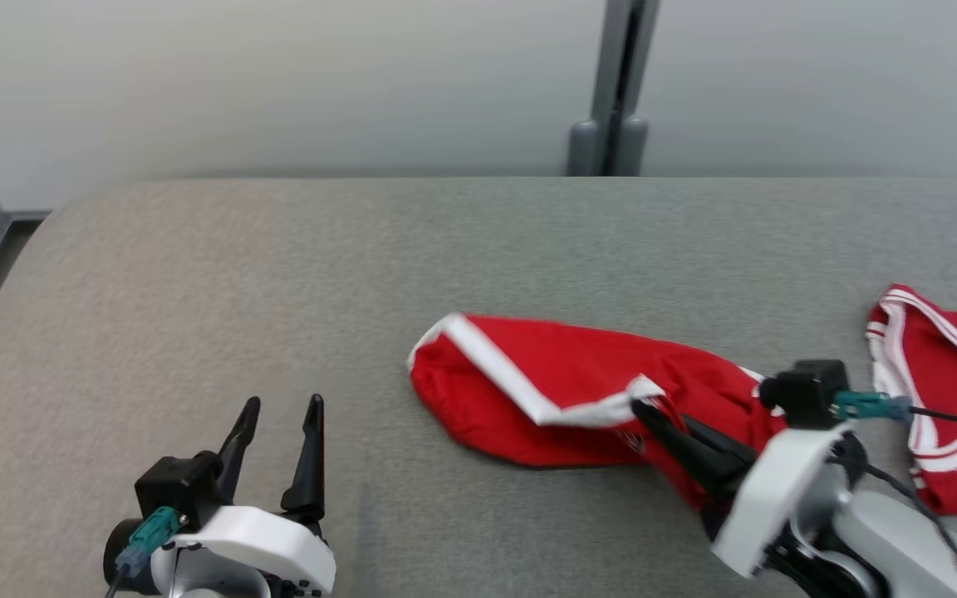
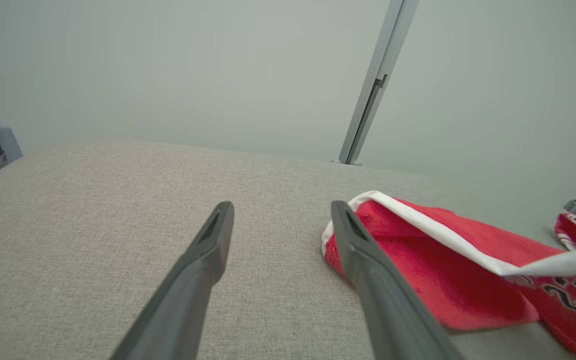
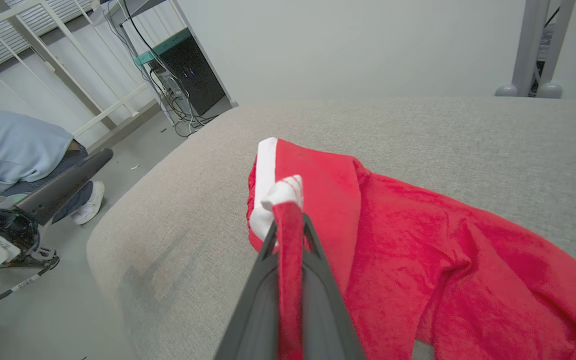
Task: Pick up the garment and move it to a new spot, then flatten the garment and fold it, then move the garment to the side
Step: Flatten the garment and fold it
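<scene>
A red garment (image 1: 578, 374) with white trim lies on the grey padded table (image 1: 279, 274), with another at the right edge of the head view. My right gripper (image 1: 640, 409) is shut on a white-trimmed fold of the garment (image 3: 288, 200), lifting that edge off the surface. My left gripper (image 1: 283, 409) stands open above bare table at the lower left, a short way left of the garment's rounded end (image 2: 358, 235). The left fingers (image 2: 208, 250) hold nothing. A printed number (image 2: 575, 292) shows on the garment.
A grey post (image 1: 615, 91) stands behind the table's far edge. Off the table's left side a seated person (image 3: 13, 150) and an equipment rack with cables (image 3: 188, 65) are on the floor. Bare table stretches across the left and back (image 1: 196, 249).
</scene>
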{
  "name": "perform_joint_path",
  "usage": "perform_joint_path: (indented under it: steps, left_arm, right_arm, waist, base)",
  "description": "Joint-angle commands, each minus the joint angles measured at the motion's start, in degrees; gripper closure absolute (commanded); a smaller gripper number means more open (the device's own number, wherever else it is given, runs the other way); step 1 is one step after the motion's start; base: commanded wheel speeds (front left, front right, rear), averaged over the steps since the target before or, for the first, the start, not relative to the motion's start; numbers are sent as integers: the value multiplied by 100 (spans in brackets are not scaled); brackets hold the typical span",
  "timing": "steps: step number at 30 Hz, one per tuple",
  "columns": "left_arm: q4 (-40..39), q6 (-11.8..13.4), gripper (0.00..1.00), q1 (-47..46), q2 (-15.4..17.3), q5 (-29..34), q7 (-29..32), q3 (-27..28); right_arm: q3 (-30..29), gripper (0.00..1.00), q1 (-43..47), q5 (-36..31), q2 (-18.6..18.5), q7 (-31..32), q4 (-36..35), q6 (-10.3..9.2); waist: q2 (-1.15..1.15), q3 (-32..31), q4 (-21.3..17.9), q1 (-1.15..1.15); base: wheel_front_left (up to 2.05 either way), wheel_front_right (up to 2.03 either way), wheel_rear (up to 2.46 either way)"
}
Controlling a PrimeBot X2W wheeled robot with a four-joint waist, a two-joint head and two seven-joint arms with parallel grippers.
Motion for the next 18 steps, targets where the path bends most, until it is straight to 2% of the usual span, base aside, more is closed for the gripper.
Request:
perform_joint_path:
  steps: [1,7,11,13,18]
  left_arm:
    - [-58,53,0,61,51,-29,-9,61]
    - [-221,145,0,194,154,-69,89,118]
    - [-280,182,0,205,184,-79,144,96]
    - [-295,190,0,200,182,-89,161,82]
    - [-252,177,0,201,207,-94,236,35]
  right_arm:
    - [-28,100,208,156,-230,133,-266,1]
    - [-69,100,833,794,-1273,946,-1489,1]
    - [-54,100,1090,887,-1843,1401,-1801,1]
    - [-131,100,1148,707,-2069,1498,-1701,1]
    - [-205,100,1269,394,-2079,1589,-1358,1]
  waist:
    - [0,-156,-310,0]
    - [0,-151,-607,0]
    - [0,-97,-694,0]
    - [0,-63,-716,0]
    - [0,3,-712,0]
  base:
    - [0,0,0]
    - [0,0,0]
    - [0,0,0]
    - [0,0,0]
    - [0,0,0]
